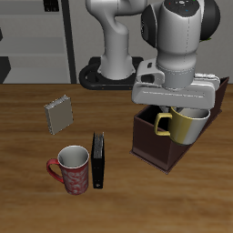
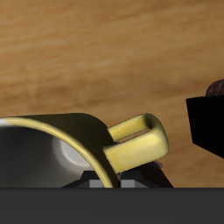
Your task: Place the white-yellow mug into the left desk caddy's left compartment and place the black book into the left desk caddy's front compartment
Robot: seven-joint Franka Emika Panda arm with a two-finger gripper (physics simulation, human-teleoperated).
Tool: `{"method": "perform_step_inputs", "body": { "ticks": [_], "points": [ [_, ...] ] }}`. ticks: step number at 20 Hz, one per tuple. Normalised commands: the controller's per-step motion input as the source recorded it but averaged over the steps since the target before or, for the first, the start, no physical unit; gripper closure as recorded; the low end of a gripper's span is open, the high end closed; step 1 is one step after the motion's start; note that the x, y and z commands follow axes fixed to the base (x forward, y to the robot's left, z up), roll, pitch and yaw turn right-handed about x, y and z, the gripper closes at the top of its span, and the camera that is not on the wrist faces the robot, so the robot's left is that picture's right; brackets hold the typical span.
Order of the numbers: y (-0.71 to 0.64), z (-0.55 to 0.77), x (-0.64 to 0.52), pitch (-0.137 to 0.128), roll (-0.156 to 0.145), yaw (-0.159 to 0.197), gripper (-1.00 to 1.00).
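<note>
Two mugs show: nearest the table's front edge, the red patterned mug (image 1: 70, 169) stands beside the upright black book (image 1: 97, 161). Farther back, the gripper (image 1: 182, 107) pinches the white-yellow mug (image 1: 186, 125), tilted over the left desk caddy (image 1: 155, 143).

Two mugs, white-yellow mug (image 1: 188, 126) and red mug (image 1: 71, 169); one black book (image 1: 97, 161), one grey booklet (image 1: 60, 115), one caddy (image 1: 157, 141).

The white-yellow mug (image 1: 188, 125) hangs over the left desk caddy (image 1: 155, 144); the black book (image 1: 97, 161) stands beside the red mug (image 1: 71, 168).
</note>
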Motion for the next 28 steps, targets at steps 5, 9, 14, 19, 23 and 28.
{"method": "perform_step_inputs", "body": {
  "ticks": [5,9,14,19,23,28],
  "points": [
    [0.02,0.63,-0.64,-0.075,0.035,0.014,1.0],
    [0.17,0.6,-0.98,-0.112,0.017,0.057,1.0],
    [0.22,0.03,-0.69,-0.03,0.014,0.0,1.0],
    [0.36,-0.29,-0.66,0.037,0.07,0.047,1.0],
    [0.36,-0.2,-0.61,-0.013,0.073,0.062,1.0],
    [0.26,-0.19,-0.56,0.019,0.061,0.017,1.0]
  ]
}}
